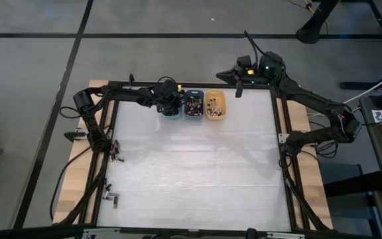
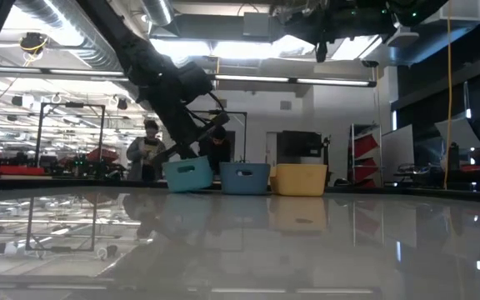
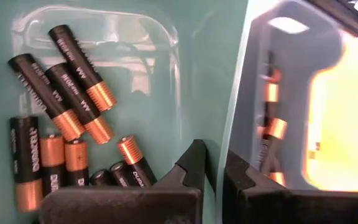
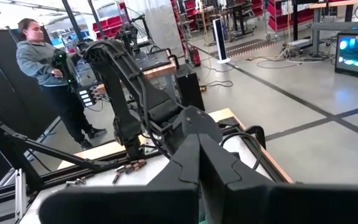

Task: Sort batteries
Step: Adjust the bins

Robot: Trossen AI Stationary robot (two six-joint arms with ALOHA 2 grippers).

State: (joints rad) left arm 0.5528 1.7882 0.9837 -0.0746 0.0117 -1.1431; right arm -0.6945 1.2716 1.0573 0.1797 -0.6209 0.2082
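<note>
Three small bins stand in a row at the table's far middle: teal [image 1: 172, 109], blue [image 1: 193, 104] and orange [image 1: 215, 105]. Several black-and-copper batteries [image 3: 73, 99] lie on the teal bin's floor, and more show in the blue bin [image 3: 272, 127]. My left gripper [image 3: 213, 165] is down at the teal bin [image 2: 188, 173], shut on its wall on the side toward the blue bin. My right gripper [image 1: 234, 74] hangs shut and high above the table's far edge, right of the bins, holding nothing [image 4: 199, 140]. My left gripper has the teal bin's wall next to the blue bin [image 3: 224, 140] between its two fingers, one finger [image 3: 188, 168] inside the bin and one [image 3: 244, 177] outside. The fingers slant down from above. In the low view the bin sits slightly tilted beside the blue bin.
Loose batteries lie on the white table top along its left edge [image 1: 117, 153] and near its front left corner [image 1: 111, 197]. The wide white table top [image 1: 197, 172] stretches in front of the bins. A person [image 4: 39, 62] stands in the room beyond the table.
</note>
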